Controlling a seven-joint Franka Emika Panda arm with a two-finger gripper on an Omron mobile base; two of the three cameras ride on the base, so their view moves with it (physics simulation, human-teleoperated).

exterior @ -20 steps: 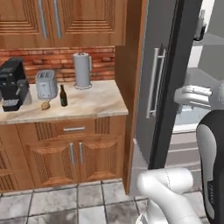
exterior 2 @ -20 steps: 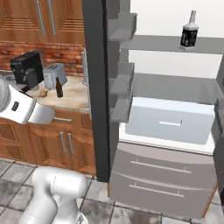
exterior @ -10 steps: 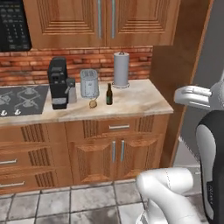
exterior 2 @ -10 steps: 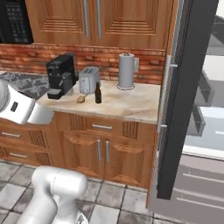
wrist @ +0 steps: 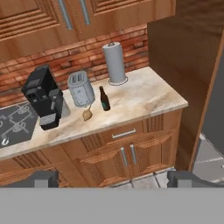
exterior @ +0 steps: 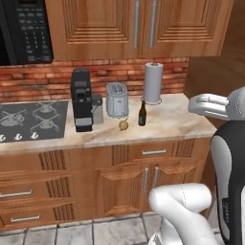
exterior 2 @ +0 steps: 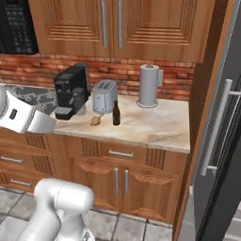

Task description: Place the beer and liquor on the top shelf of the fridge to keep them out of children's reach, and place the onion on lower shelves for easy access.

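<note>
1. Base motion is the change: 1 second ago the right base view faced the open fridge with the liquor already standing on an upper shelf; now both base views face the counter [exterior: 172, 125], so the whole picture has shifted with the camera, not the things.
2. Meaning for the task, as a judgement: liquor looks done, and the robot is lining up for the 2 items left, beer and onion.
3. Beer [exterior: 142, 113] stands upright on the counter, at about 4 o'clock from the toaster [exterior: 117, 99] and 7 o'clock from the paper towel roll [exterior: 153, 83] in the left base view.
4. Onion [exterior: 124, 125] lies just beside the beer, at its 8 o'clock, apart from it, in front of the toaster.
5. Coffee machine [exterior: 82, 99] sits at 9 o'clock from the toaster, with the stove [exterior: 33, 120] beyond it.
6. Claw [wrist: 113, 179] is spread wide and empty; in the hand view its tips sit far apart, well short of the beer [wrist: 104, 99] and onion [wrist: 87, 114].
7. Fridge [exterior 2: 219, 141] edge shows at 3 o'clock in the right base view; its inside is out of sight, so shelf contents cannot be told now.
8. Cabinets and drawers are shut, contents hidden.
</note>
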